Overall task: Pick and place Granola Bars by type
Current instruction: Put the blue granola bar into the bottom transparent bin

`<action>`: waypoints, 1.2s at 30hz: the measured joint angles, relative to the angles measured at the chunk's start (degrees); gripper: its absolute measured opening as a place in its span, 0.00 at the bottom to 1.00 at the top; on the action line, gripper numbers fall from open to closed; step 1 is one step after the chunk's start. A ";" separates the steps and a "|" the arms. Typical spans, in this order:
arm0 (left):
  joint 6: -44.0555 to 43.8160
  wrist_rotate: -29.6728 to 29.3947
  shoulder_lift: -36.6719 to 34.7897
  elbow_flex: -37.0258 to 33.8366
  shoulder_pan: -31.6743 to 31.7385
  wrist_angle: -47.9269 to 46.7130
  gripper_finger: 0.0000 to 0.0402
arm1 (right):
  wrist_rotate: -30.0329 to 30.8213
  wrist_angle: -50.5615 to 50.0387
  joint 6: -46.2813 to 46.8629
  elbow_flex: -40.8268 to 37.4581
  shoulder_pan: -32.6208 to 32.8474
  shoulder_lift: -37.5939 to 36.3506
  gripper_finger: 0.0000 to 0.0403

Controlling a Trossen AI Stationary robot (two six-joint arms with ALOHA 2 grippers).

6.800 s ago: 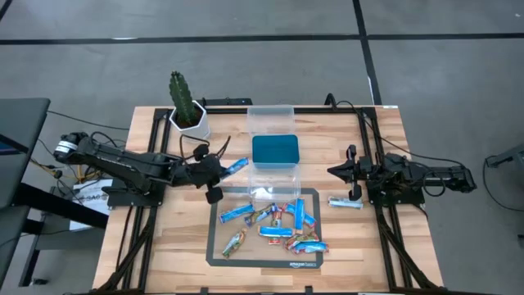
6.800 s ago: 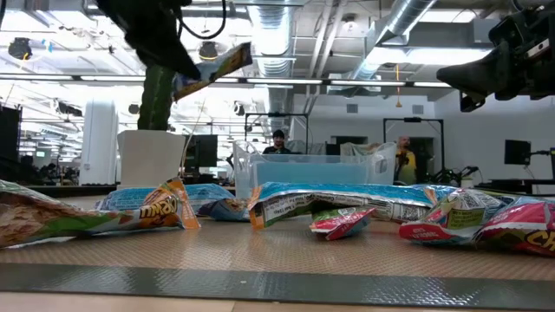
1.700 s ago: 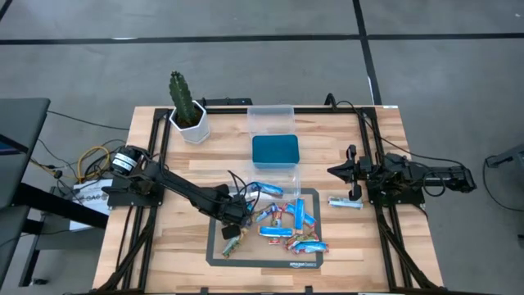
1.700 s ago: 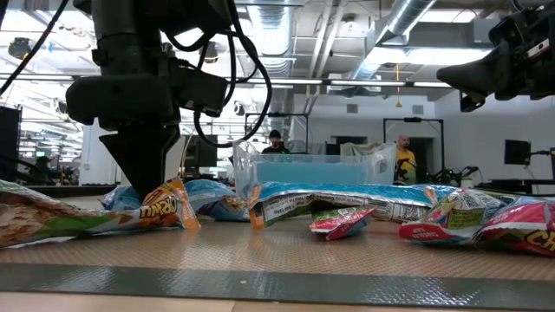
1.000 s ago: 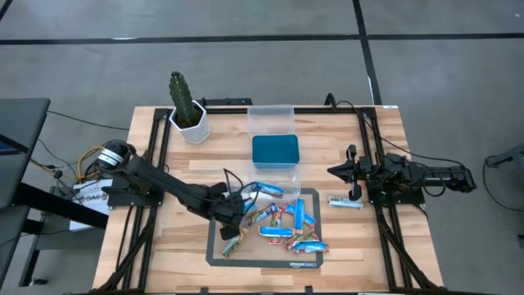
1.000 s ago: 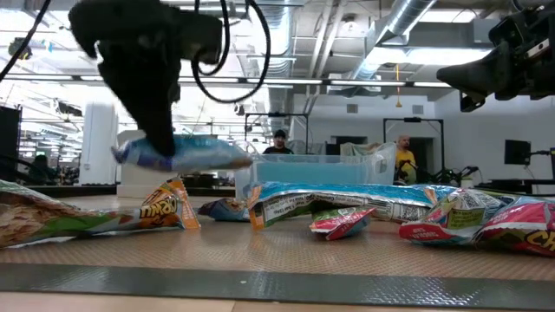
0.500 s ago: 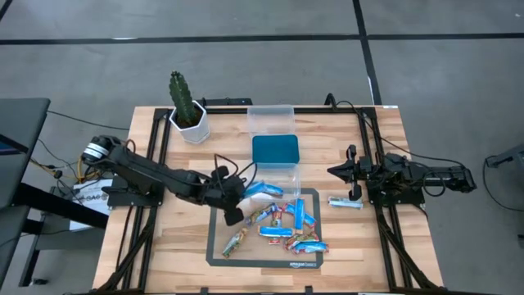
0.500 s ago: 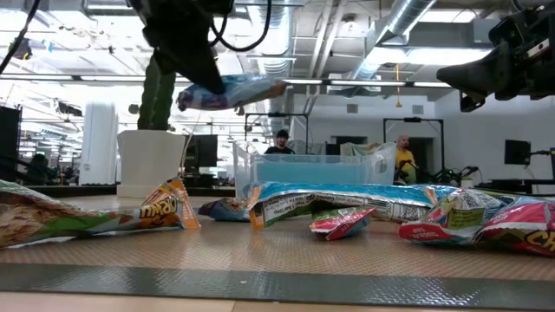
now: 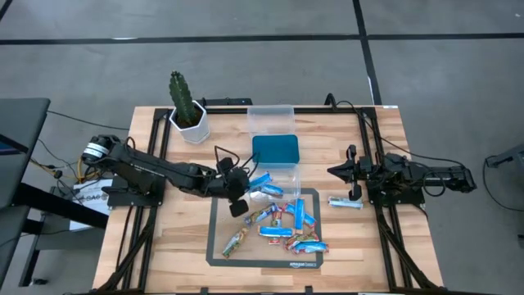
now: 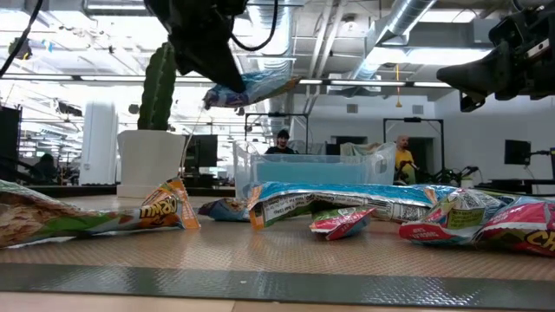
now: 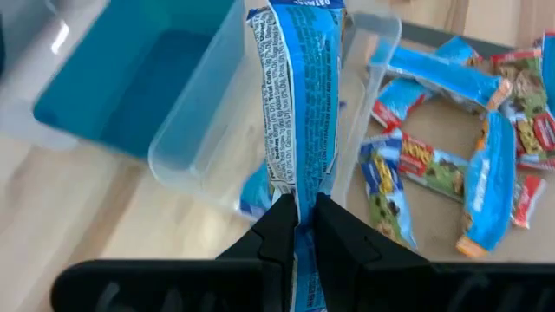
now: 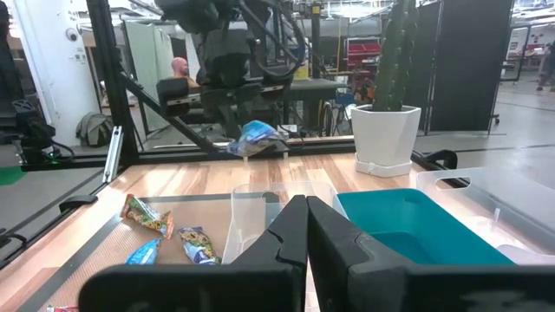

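while clamped in left end effector, blue granola bar shows white print.

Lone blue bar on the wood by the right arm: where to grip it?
Pinch the lone blue bar across its narrow middle, straight from above: it lies flat with bare wood along both long edges. Right gripper, shut, sits beside it; left gripper holds another bar.
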 joint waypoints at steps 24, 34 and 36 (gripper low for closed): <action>29.68 4.55 24.68 29.94 5.16 -19.00 0.07 | 0.00 0.00 0.00 -0.01 0.04 0.00 0.00; 28.21 1.94 24.65 29.24 5.22 -20.01 0.07 | 0.00 -0.01 0.00 0.00 0.04 0.01 0.00; 28.23 1.92 24.65 29.24 5.22 -20.04 0.09 | 0.00 -0.01 0.01 0.00 0.04 0.01 0.00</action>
